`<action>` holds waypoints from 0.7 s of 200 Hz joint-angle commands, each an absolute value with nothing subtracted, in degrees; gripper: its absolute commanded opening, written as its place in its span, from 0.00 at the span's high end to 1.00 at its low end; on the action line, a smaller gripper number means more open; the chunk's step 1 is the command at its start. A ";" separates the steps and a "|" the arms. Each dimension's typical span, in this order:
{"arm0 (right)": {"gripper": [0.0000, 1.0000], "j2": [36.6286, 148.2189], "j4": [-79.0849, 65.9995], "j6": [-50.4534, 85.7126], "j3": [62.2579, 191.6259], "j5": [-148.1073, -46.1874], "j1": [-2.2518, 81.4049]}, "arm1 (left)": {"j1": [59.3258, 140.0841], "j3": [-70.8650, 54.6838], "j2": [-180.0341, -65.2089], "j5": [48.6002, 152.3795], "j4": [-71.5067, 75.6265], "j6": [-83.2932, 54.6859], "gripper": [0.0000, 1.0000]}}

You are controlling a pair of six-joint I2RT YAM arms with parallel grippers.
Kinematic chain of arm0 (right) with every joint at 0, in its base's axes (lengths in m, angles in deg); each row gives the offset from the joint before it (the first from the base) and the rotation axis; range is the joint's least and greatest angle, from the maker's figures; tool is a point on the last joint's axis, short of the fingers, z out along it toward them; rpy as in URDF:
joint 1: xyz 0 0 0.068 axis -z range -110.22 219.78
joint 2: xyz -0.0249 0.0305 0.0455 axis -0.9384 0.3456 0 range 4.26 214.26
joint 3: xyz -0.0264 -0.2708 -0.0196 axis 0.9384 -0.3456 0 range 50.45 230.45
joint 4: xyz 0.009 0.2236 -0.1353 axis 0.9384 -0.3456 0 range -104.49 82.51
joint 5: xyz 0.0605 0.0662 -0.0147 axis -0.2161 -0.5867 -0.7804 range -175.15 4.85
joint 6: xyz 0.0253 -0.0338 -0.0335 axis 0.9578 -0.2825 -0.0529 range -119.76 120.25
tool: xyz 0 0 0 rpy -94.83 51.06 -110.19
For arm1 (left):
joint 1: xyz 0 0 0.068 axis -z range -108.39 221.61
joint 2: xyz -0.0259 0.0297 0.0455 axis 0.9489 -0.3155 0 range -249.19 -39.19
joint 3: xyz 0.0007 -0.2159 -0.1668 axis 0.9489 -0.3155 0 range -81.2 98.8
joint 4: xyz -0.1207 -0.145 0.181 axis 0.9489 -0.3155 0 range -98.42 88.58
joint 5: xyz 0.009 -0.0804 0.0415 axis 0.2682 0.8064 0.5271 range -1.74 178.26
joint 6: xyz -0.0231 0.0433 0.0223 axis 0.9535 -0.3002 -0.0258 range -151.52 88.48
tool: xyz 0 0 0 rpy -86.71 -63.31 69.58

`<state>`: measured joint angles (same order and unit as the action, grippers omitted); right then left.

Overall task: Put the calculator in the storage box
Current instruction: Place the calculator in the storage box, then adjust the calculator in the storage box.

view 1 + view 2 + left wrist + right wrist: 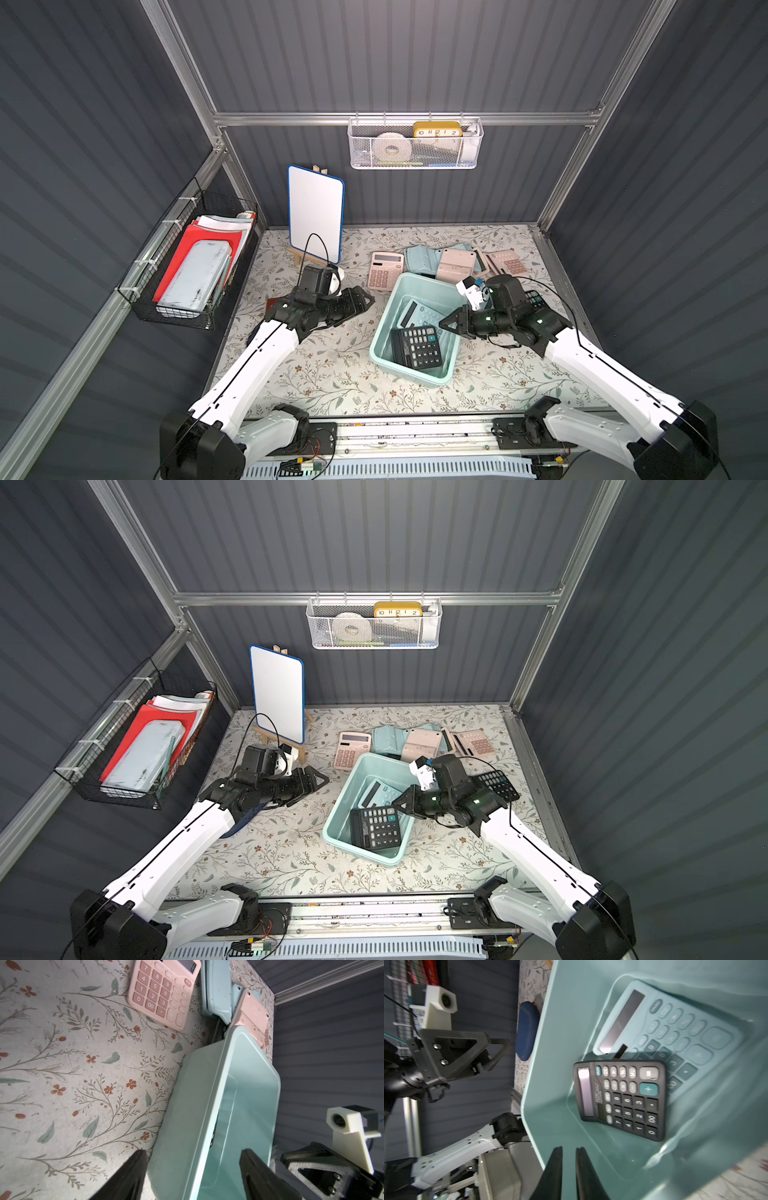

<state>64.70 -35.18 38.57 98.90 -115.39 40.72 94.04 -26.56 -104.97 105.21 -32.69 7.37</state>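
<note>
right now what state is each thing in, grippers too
storage box, on the table, two calculators inside
mint calculator, face up on the box floor
black calculator, face up, partly on the mint calculator
pink calculator, face up on the table, outside the box
left gripper, open, empty
right gripper, barely open, empty

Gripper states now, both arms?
Left gripper: open wide, empty.
Right gripper: barely open, empty; black calculator lies in the storage box.

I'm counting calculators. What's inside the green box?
Two calculators in the storage box: a black calculator lies partly over a mint-green calculator, hiding some of its keys. Whatever is beneath them is covered.
</note>
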 commanded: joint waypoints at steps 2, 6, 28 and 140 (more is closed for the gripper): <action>0.72 62.38 -40.10 37.43 101.30 -108.04 40.96 | 95.41 -25.83 -105.27 102.09 -32.09 8.68 0.20; 0.71 62.07 -40.04 37.77 101.34 -107.50 40.97 | 95.78 -25.52 -105.25 101.79 -31.97 8.85 0.19; 0.59 61.83 -41.14 37.64 102.82 -105.01 41.05 | 96.39 -23.97 -104.92 98.73 -31.57 9.26 0.16; 0.48 80.52 -39.15 44.75 113.18 -114.21 39.53 | 96.24 -16.10 -116.87 92.52 -35.89 10.66 0.01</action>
